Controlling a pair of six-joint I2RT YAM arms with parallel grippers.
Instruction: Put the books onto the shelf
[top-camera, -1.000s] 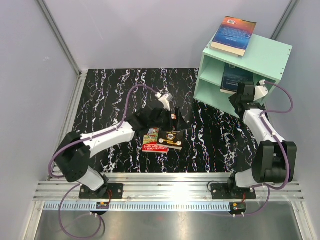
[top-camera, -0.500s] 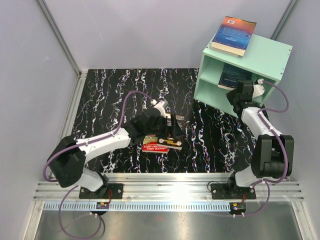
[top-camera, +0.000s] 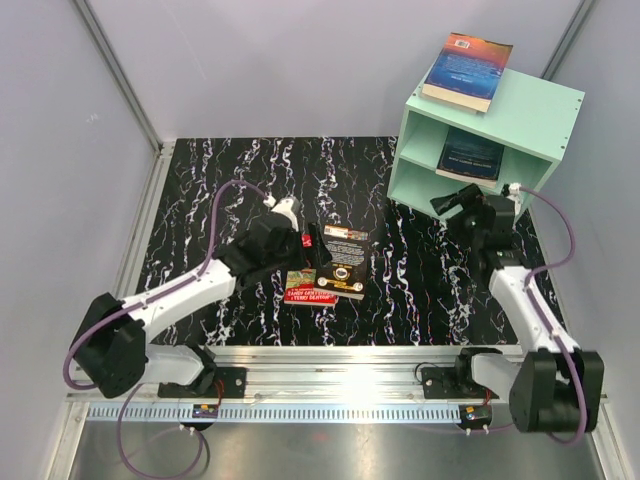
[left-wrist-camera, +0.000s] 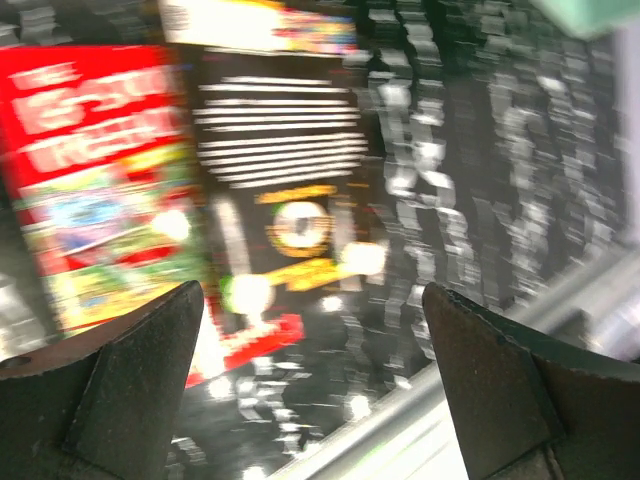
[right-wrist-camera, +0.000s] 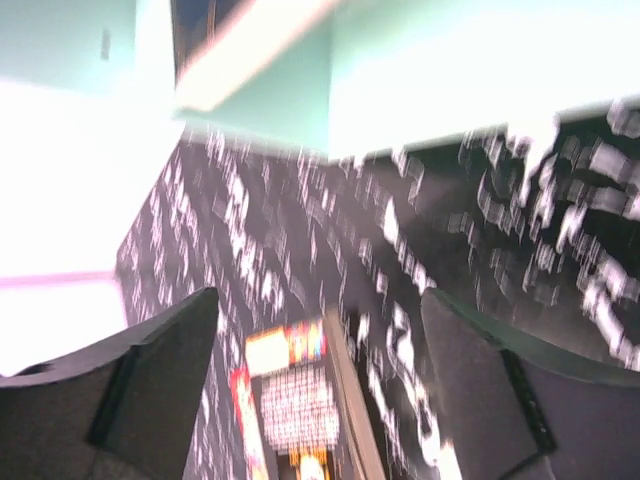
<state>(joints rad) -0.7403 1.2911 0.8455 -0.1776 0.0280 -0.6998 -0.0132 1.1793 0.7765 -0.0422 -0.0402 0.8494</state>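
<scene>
Right gripper (right-wrist-camera: 320, 298) has backed off the dark-blue book (top-camera: 470, 157) in the mint-green shelf (top-camera: 545, 108), jaws apart, empty; left gripper (left-wrist-camera: 312, 295) likewise.

Books: four counted. One blue-orange book (top-camera: 466, 70) on the shelf (top-camera: 540, 110) top, one dark blue book (top-camera: 470, 158) in its upper compartment, a black book (top-camera: 345, 262) and a red book (top-camera: 303, 287) on the table (top-camera: 200, 190). A colourful strip (left-wrist-camera: 260, 25) past the black one may be a fifth; cannot tell. Shelf: one, two compartments. Arms: two. Pincers: two, left pincer (left-wrist-camera: 312, 293) and right pincer (right-wrist-camera: 320, 295).

Left gripper (top-camera: 311, 242) low, arm stretched forward-right, jaws spread wide. Right gripper (top-camera: 446, 203) pointing left, jaws spread wide.
</scene>
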